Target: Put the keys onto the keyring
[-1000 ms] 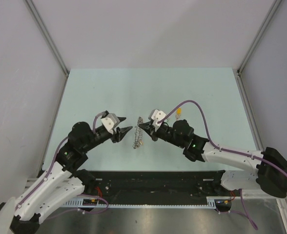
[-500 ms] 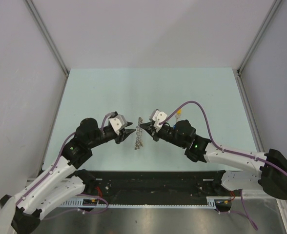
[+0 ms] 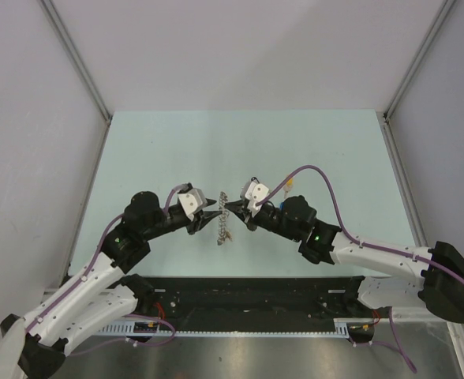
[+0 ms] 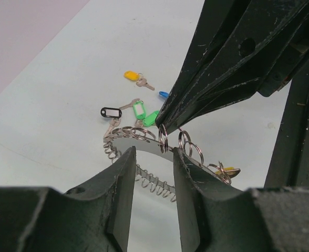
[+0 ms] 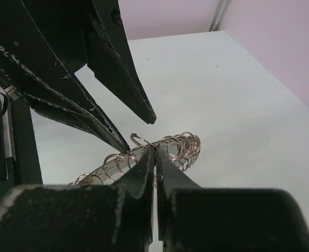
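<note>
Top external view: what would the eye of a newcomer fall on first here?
First, the left pincer and the right pincer meeting tip to tip at the middle of the pale green table. The right one is shut on the coiled keyring, while the left one's fingers stand apart at its rim. In the left wrist view, keys with coloured heads lie on the table beyond the ring.
</note>
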Robot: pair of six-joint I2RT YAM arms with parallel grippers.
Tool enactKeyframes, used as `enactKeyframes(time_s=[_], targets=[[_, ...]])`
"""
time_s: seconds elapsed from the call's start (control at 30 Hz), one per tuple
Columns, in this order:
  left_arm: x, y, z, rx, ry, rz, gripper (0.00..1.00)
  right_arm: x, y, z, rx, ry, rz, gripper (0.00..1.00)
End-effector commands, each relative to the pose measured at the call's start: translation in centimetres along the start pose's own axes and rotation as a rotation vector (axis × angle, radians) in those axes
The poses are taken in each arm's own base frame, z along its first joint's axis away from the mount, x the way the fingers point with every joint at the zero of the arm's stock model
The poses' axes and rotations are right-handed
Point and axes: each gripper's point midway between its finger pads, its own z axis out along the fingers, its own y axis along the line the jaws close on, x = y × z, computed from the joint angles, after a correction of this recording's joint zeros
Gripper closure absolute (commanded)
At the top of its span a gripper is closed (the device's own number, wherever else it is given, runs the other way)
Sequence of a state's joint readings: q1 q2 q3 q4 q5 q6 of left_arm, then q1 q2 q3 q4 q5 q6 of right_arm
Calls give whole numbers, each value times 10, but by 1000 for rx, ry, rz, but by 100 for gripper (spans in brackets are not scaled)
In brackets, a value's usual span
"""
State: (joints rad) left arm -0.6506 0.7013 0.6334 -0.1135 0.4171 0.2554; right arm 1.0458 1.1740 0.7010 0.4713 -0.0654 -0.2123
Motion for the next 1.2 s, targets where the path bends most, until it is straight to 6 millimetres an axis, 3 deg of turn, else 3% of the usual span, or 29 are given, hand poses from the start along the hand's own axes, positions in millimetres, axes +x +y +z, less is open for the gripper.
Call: enactKeyframes(time_s=[0.0,0.5,0.8,1.0,1.1,1.17], targets=[[-9,-3,2,27,-41,46,61,-30,2,-2,-13,-96,-32,100],[0,-3,7,38,4,29,71,-34,18,-3,-78,-100,-59,100],[5,1,8,18,26,18,85,-38,29,-2,-123,-92,-77,100],[4,-6,10,62,19,16,86,-37,33,0,-141,-78,-83,100],[4,-9,10,80,19,13,100,-36,34,1,-144,-72,-78,100],[3,-10,10,85,14,15,100,-37,32,-1,-137,-70,-73,100]])
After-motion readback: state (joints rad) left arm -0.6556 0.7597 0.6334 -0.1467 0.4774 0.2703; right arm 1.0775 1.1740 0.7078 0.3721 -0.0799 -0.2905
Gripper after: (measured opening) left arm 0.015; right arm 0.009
